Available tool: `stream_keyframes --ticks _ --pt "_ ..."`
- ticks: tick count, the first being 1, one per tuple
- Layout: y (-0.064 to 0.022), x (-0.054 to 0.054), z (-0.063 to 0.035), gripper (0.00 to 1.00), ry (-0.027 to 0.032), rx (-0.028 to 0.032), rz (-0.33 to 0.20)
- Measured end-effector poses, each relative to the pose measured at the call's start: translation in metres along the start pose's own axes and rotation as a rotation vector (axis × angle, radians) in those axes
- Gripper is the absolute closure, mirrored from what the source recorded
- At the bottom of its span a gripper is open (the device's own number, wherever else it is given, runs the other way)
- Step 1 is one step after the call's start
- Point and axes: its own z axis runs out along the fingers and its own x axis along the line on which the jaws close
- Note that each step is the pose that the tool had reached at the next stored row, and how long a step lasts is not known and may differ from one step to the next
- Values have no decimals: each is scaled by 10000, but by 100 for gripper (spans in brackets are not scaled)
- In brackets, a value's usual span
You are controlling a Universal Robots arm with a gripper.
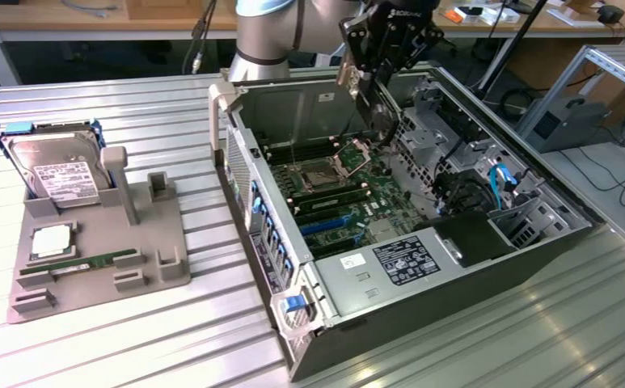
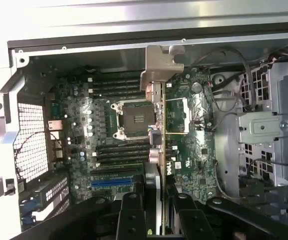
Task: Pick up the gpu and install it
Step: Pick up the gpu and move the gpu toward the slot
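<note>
One gpu (image 2: 157, 75), one computer case (image 1: 301, 101), one hard drive (image 1: 62, 174), one grey stand (image 1: 156, 267)

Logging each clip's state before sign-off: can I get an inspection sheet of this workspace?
Surface: ribbed metal table carrying an open case and a grey holder.
Job's things: gpu held upright above the motherboard, not in a slot.
Clutter: hard drive, chip and memory stick in the holder.
Grippers: gripper shut on the gpu, over the case.
Cables: blue cables inside the case; black cables on the floor at the exterior view's right.
Surroundings: benches behind; metal frame at the exterior view's right.
</note>
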Motion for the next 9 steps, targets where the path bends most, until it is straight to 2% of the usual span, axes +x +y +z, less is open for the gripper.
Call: stream_keyframes --ticks 1,3,4,6,9 --pt "0 0 0 73 0 0 0" --pt "9 -134 23 73 8 1 -1" --pt "12 -158 28 73 8 2 -2" --pt "11 -157 33 73 7 5 0" --pt "2 -62 39 73 6 3 -3"
